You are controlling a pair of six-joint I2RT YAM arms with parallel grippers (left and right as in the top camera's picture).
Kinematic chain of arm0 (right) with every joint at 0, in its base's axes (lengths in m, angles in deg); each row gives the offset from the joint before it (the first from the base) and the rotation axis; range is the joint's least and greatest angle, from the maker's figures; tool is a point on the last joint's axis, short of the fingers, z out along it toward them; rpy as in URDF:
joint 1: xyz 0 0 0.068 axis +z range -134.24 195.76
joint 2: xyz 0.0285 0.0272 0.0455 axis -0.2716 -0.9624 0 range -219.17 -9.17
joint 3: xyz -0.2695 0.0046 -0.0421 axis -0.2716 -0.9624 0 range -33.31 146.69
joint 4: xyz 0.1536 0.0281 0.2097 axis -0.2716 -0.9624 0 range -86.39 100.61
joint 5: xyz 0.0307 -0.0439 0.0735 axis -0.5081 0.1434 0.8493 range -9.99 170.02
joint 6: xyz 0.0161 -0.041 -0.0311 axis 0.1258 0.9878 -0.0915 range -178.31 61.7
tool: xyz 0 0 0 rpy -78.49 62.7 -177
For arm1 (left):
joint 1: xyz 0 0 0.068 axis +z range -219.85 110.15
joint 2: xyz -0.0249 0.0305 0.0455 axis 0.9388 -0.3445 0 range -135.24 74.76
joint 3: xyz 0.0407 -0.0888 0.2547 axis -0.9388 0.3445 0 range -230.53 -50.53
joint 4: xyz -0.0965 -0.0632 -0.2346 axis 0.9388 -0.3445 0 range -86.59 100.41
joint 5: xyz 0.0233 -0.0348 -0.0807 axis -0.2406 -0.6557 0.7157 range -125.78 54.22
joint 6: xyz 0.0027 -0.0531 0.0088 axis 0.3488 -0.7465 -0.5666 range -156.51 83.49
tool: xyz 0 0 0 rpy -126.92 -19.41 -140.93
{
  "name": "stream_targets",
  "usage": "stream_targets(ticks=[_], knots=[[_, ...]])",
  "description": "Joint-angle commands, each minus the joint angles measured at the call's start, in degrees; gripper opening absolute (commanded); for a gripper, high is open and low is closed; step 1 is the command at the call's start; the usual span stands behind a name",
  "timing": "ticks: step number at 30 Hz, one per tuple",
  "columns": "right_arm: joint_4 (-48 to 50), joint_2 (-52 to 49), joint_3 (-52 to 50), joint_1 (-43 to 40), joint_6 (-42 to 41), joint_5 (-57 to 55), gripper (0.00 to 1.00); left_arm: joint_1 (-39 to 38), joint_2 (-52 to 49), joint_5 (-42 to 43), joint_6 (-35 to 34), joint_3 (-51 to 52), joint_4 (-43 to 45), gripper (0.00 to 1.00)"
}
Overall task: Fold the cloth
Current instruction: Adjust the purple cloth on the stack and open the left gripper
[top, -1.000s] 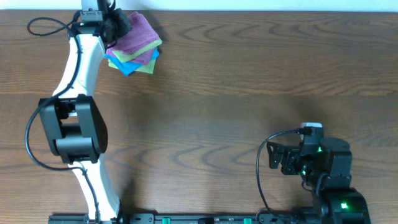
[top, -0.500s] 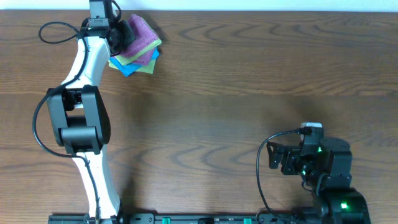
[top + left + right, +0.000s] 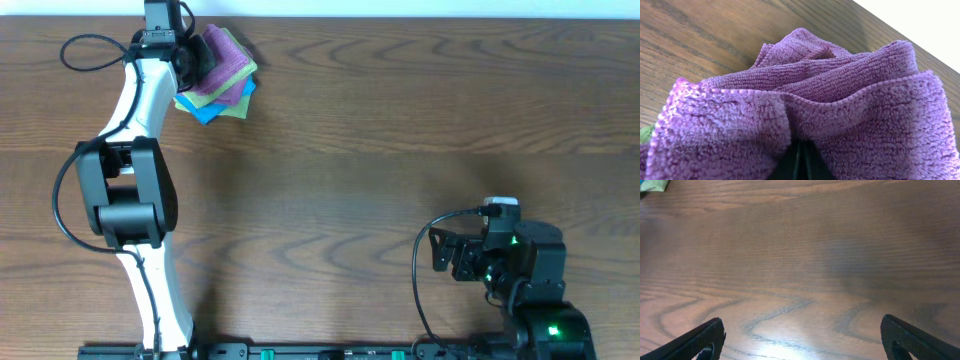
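The cloth (image 3: 226, 58), purple terry, lies bunched on top of a small pile at the table's far left edge. My left gripper (image 3: 198, 55) is shut on its left side. In the left wrist view the cloth (image 3: 840, 100) fills the lower part of the frame, its folds gathered into the closed left gripper (image 3: 802, 165), of which only the dark tips show. My right gripper (image 3: 440, 255) rests near the front right, far from the cloth. In the right wrist view the right gripper (image 3: 802, 345) stands wide open over bare wood, with nothing between its fingers (image 3: 705, 337).
Under the purple cloth lie a lime-green cloth (image 3: 188, 101) and a blue cloth (image 3: 214, 110), both partly covered. The table's far edge (image 3: 400, 18) runs just behind the pile. A green sliver (image 3: 652, 185) shows at the right wrist view's top left corner.
The left arm has moved down a little at the pile, and the purple cloth has bunched slightly tighter. The right arm has not moved.
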Motion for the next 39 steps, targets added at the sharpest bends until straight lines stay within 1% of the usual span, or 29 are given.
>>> stream_targets(ticks=[1, 2, 4, 5, 9, 11, 20, 24, 26, 27, 34, 39], knots=[[0.07, 0.31, -0.28, -0.42, -0.59, -0.52, 0.99, 0.07, -0.04, 0.09, 2.03, -1.27, -0.42, 0.22], [0.07, 0.33, -0.28, -0.42, -0.59, -0.52, 0.99, 0.07, 0.28, 0.5, 2.95, -1.64, -0.42, 0.34], [0.07, 0.31, -0.28, -0.42, -0.59, -0.52, 0.99, 0.07, 0.92, 0.9, 3.87, -2.54, -0.46, 0.5], [0.07, 0.31, -0.28, -0.42, -0.59, -0.52, 0.99, 0.07, 1.42, 1.53, 4.76, -3.26, -0.46, 0.56], [0.07, 0.33, -0.28, -0.42, -0.59, -0.52, 0.99, 0.07, 3.52, 1.79, 6.12, -5.11, -0.87, 0.68], [0.07, 0.31, -0.28, -0.42, -0.59, -0.52, 0.99, 0.07, 4.5, 1.79, 7.15, -6.01, -1.07, 0.71], [0.07, 0.31, -0.28, -0.42, -0.59, -0.52, 0.99, 0.07, 8.02, 1.99, 7.19, -9.09, -3.15, 0.8], [0.07, 0.31, -0.28, -0.42, -0.59, -0.52, 0.99, 0.07, 10.64, 2.01, 7.21, -9.09, -3.91, 0.9], [0.07, 0.33, -0.28, -0.42, -0.59, -0.52, 0.99, 0.07, 11.91, 1.99, 7.48, -9.09, -5.03, 0.98], [0.07, 0.31, -0.28, -0.42, -0.59, -0.52, 0.99, 0.07, 12.92, 1.97, 8.48, -9.09, -6.25, 0.96], [0.07, 0.31, -0.28, -0.42, -0.59, -0.52, 0.99, 0.07, 17.75, 1.44, 14.58, -9.09, -14.99, 0.96], [0.07, 0.31, -0.28, -0.42, -0.59, -0.52, 0.99, 0.07, 21.29, 1.07, 14.88, -9.09, -19.26, 0.96]])
